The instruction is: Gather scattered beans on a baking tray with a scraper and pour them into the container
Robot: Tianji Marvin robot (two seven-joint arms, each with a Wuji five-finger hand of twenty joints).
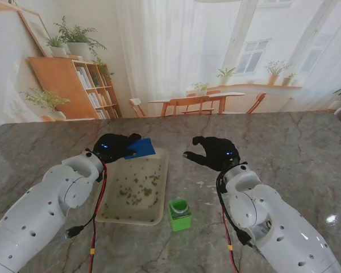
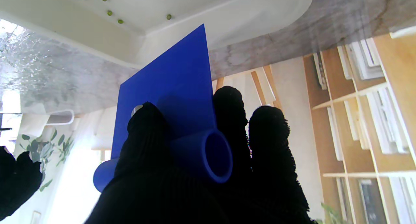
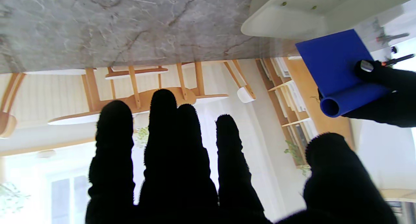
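A cream baking tray (image 1: 158,187) lies in front of me, with several small green beans (image 1: 137,190) scattered over its floor. My left hand (image 1: 115,147), in a black glove, is shut on a blue scraper (image 1: 141,148) and holds it over the tray's far left corner. In the left wrist view the scraper (image 2: 175,97) has its flat blade towards the tray (image 2: 227,19), and my fingers (image 2: 146,133) wrap its tube handle. A green container (image 1: 179,214) stands on the table near the tray's near right corner. My right hand (image 1: 215,151) hovers open to the right of the tray, holding nothing.
The marble table (image 1: 295,153) stretches out to the right and far side. Red and black cables (image 1: 96,210) hang along my left arm beside the tray. The right wrist view shows the tray corner (image 3: 279,22) and the scraper (image 3: 338,68) off to one side.
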